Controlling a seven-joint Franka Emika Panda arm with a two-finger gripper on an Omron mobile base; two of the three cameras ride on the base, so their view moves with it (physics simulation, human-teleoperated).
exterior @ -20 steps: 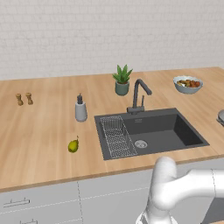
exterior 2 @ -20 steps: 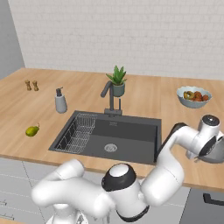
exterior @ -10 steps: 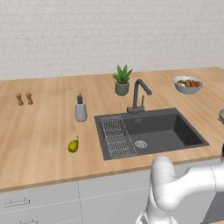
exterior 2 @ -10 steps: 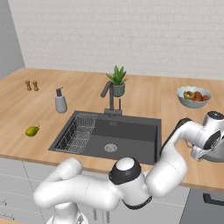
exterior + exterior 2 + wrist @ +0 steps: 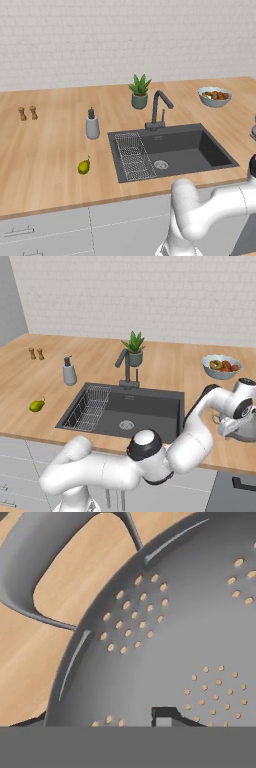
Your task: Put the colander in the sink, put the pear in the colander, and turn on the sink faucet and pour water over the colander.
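The colander (image 5: pixel 246 431), a silver-grey bowl dotted with holes, sits on the counter right of the sink (image 5: pixel 150 406). Up close its perforated inner wall (image 5: pixel 190 632) and looped handle (image 5: pixel 30 567) show. My gripper (image 5: pixel 227 426) hangs over the colander's near rim. One dark fingertip (image 5: pixel 163 716) sits inside the bowl, off centre, so the gripper (image 5: pixel 131 721) looks open with nothing held. The pear (image 5: pixel 84 166) lies on the counter left of the sink (image 5: pixel 172 150). The faucet (image 5: pixel 158 109) stands behind the basin, no water running. A sliver of the colander (image 5: pixel 253 131) shows at the frame edge.
A wire rack (image 5: pixel 134 156) fills the sink's left part. A soap dispenser (image 5: pixel 92 125) and a potted plant (image 5: pixel 139 93) stand behind it. The fruit bowl (image 5: pixel 221 366) sits just beyond the colander. Two small shakers (image 5: pixel 27 113) stand far left.
My arm has swung slightly further right, bringing the hand closer over the colander. The colander has shifted slightly; the pear and faucet have stayed put.
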